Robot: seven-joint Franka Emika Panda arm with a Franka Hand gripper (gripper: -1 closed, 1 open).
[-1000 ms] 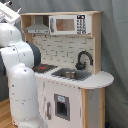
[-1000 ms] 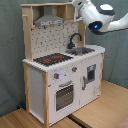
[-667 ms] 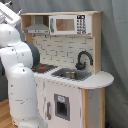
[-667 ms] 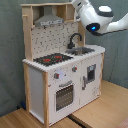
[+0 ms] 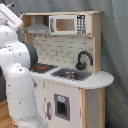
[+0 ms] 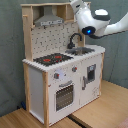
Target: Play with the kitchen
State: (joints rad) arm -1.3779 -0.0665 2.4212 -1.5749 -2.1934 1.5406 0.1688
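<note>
The kitchen (image 5: 75, 75) (image 6: 62, 75) stands upright on a wooden floor in both exterior views. It has white panels and light wood edges, a red-ringed black hob beside a grey sink with a curved black tap. Its oven door is closed.

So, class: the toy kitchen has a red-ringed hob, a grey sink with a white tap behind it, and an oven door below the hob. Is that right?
Not quite. The tap is black, not white, as the second exterior view shows. The rest holds: the kitchen has a red-ringed hob, a grey sink and an oven door below the hob.
</note>
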